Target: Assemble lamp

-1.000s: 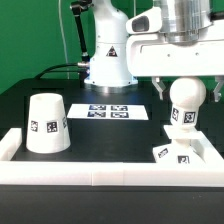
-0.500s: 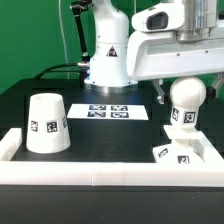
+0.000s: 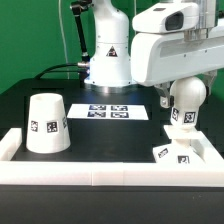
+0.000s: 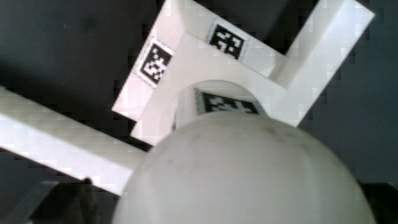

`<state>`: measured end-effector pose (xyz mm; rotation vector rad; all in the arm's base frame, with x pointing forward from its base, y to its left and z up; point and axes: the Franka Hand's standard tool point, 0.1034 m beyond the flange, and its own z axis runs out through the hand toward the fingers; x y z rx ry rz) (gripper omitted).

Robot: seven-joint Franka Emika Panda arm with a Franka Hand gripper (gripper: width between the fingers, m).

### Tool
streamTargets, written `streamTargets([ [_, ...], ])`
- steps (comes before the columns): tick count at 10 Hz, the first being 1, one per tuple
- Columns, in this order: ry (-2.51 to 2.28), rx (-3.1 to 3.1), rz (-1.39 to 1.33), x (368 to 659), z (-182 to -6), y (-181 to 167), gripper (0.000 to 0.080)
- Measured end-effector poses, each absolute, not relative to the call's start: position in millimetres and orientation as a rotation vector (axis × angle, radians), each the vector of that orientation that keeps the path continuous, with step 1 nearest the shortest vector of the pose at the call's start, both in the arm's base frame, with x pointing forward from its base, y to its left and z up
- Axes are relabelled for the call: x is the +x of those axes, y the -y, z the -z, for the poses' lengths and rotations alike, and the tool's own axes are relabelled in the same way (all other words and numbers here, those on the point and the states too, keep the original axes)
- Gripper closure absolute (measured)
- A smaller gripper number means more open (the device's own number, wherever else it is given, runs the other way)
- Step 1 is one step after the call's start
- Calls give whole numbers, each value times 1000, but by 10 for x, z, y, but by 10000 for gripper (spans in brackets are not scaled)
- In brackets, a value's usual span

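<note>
The round bulb [image 3: 186,100] stands upright with its neck in the flat square base [image 3: 178,153], at the exterior view's right, in the corner of the rail. My gripper [image 3: 186,92] is over the bulb, its fingers [image 3: 163,96] straddling the bulb's top with a small gap, open. In the wrist view the bulb [image 4: 231,175] fills the near part, with the tagged base [image 4: 192,72] beyond it and one dark finger [image 4: 68,198] off the bulb's side. The tapered shade [image 3: 47,123] stands mouth down at the exterior view's left.
The white rail [image 3: 100,178] frames the table's front and sides. The marker board [image 3: 110,111] lies flat mid-table. The arm's white pedestal [image 3: 108,60] stands behind it, with cables at the back left.
My wrist has turned about the bulb, so the hand's white housing now faces the camera less broadly. The bulb, base and shade have not moved.
</note>
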<state>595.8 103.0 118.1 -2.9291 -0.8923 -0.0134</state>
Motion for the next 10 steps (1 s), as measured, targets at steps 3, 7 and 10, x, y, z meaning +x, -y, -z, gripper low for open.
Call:
streamTargets([
  [3, 1405, -2758, 18, 5949, -1183, -1089, 101],
  [7, 1857, -2512, 11, 5946, -1178, -1129, 101],
  [10, 1991, -2412, 9, 5950, -1174, -1093, 101],
])
